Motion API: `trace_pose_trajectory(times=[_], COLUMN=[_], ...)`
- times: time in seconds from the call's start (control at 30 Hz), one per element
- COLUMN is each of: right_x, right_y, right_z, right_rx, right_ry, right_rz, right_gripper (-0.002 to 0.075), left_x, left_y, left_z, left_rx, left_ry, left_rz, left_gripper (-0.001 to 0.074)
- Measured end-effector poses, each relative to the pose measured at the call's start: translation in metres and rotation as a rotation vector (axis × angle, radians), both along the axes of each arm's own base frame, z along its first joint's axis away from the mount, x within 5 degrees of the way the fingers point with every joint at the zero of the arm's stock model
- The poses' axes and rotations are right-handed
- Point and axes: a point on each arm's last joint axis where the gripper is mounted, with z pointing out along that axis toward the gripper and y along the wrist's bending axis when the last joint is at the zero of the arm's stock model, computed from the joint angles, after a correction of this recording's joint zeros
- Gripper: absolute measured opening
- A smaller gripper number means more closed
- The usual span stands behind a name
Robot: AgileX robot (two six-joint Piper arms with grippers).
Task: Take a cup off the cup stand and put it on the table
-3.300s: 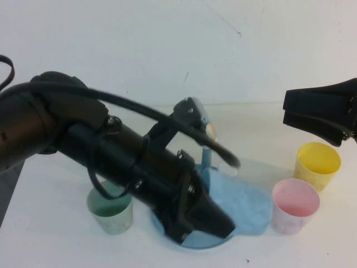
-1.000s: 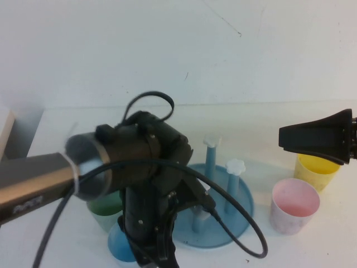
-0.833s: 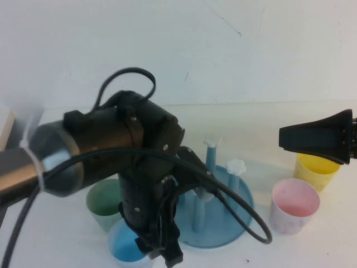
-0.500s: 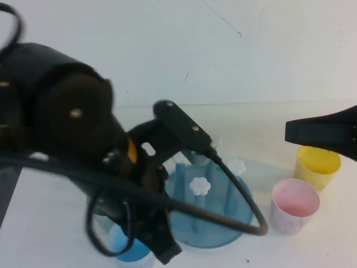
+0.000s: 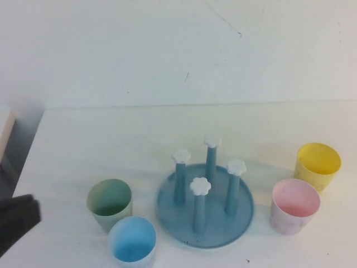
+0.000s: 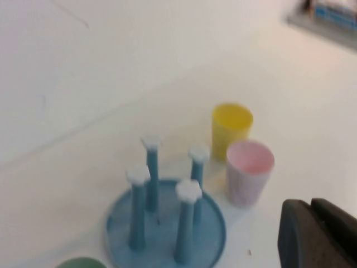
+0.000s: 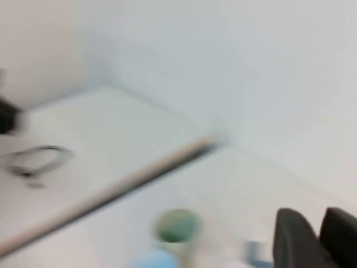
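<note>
The light blue cup [image 5: 132, 244] stands upright on the table [image 5: 100, 139], in front of the green cup [image 5: 110, 202] and left of the cup stand [image 5: 167, 207]. The stand's four pegs [image 5: 200, 204] are bare. Only a dark piece of my left arm [image 5: 17, 223] shows at the high view's lower left edge. My left gripper [image 6: 312, 204] is shut on nothing, well back from the stand [image 6: 117, 229]. My right gripper [image 7: 319, 216] does not show in the high view; its fingers are nearly together with nothing between them, far from the cups.
A pink cup [image 5: 295, 205] and a yellow cup [image 5: 317, 165] stand right of the stand; both show in the left wrist view, pink cup [image 6: 249, 171], yellow cup [image 6: 231, 127]. The green cup [image 7: 175, 226] shows blurred in the right wrist view.
My left arm has let go of the light blue cup and swung back to the lower left, its gripper shutting. The right arm has withdrawn out of the high view, its jaws narrowing.
</note>
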Motion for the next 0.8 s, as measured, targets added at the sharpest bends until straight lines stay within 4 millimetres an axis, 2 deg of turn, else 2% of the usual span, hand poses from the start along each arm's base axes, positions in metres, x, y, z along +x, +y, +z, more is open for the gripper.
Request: trace_pose_trajectory(times=[0.1,0.17,0.27,0.37,0.63,0.8], right_x=[-0.017,-0.029,-0.043,-0.048,-0.053,-0.050], right_y=[-0.010,-0.013,-0.013,-0.012,-0.011,-0.013], right_z=[0.006,0.010,0.010,-0.001,-0.040,-0.050], right_rx=[-0.046,-0.039,-0.016,-0.006,0.007,0.006], right_ry=[-0.068,-0.108,-0.143,-0.144,-0.126,-0.125], right_rz=[-0.165,-0.208,-0.212,-0.201,-0.183,-0.212], right_gripper=[0.0071,0.0059,0.0053,0.0050,0.0047,0.0047], left_x=[-0.015,-0.023,-0.026,-0.023,-0.018,-0.016], left_y=[0.020,0.031,0.036,0.033,0.029,0.027], left_z=[-0.025,-0.045,-0.073,-0.092,-0.112,-0.122], left_rx=[-0.170,-0.251,-0.304,-0.295,-0.282,-0.260], left_ry=[-0.082,-0.099,-0.069,-0.031,-0.004,0.016], left_rz=[0.062,0.094,0.120,0.129,0.133,0.136], left_gripper=[0.0000,0.0000,-0.0001,-0.0001,-0.0001,-0.0001])
